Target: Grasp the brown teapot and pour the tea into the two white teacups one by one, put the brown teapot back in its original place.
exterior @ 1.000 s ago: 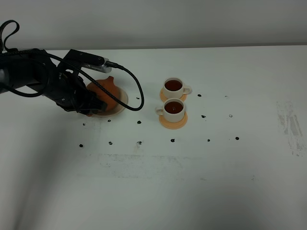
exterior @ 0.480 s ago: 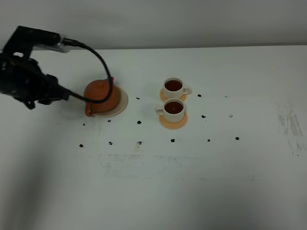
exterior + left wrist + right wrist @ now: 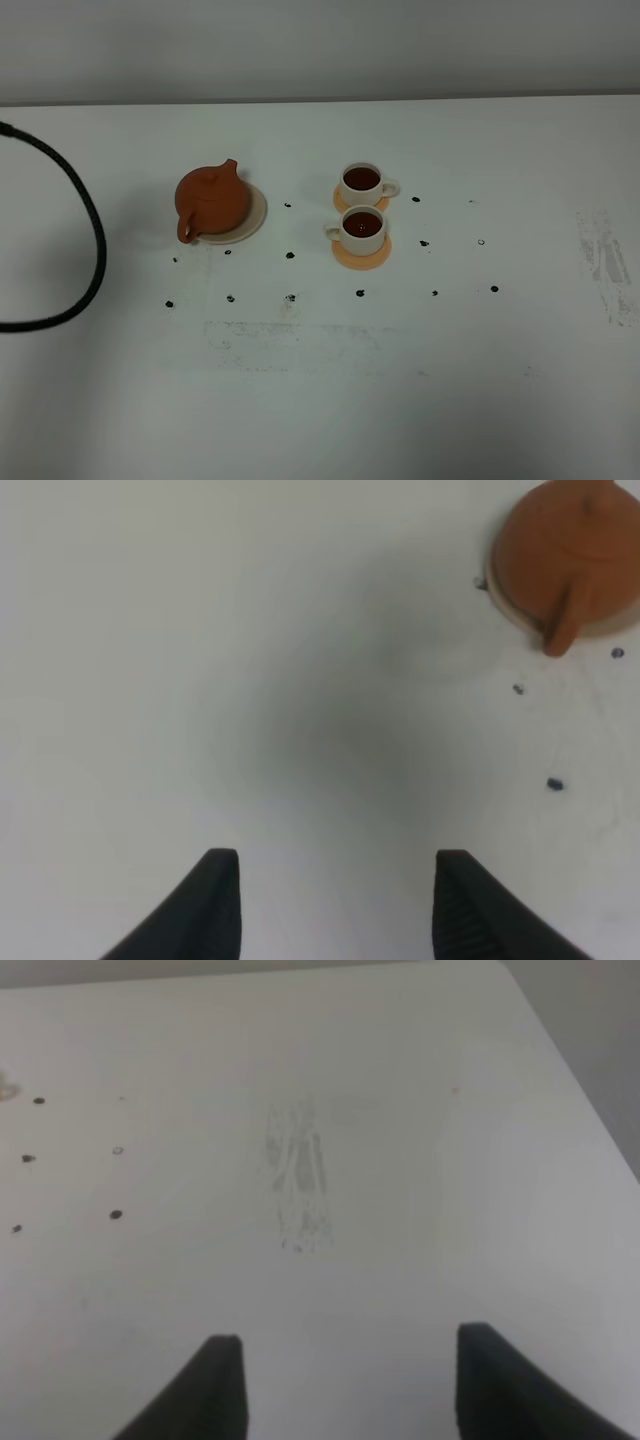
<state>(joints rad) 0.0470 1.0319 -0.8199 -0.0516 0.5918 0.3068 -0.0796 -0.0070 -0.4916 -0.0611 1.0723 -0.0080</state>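
The brown teapot (image 3: 212, 199) stands upright on the beige saucer (image 3: 256, 212) at the left of the table, lid on, spout pointing back. It also shows in the left wrist view (image 3: 572, 550). Two white teacups, the far one (image 3: 362, 183) and the near one (image 3: 361, 229), each hold dark tea and sit on orange coasters. My left gripper (image 3: 330, 905) is open and empty, well away from the teapot and out of the exterior view. My right gripper (image 3: 345, 1390) is open and empty over bare table.
A black cable (image 3: 80, 230) loops in at the left edge of the exterior view. Small black dots (image 3: 290, 255) mark the white table. A grey smudge (image 3: 300, 1175) lies near the table's right edge (image 3: 570, 1070).
My left arm has let go of the teapot and drawn back to the left, out of the exterior view. The teapot rests on its saucer.
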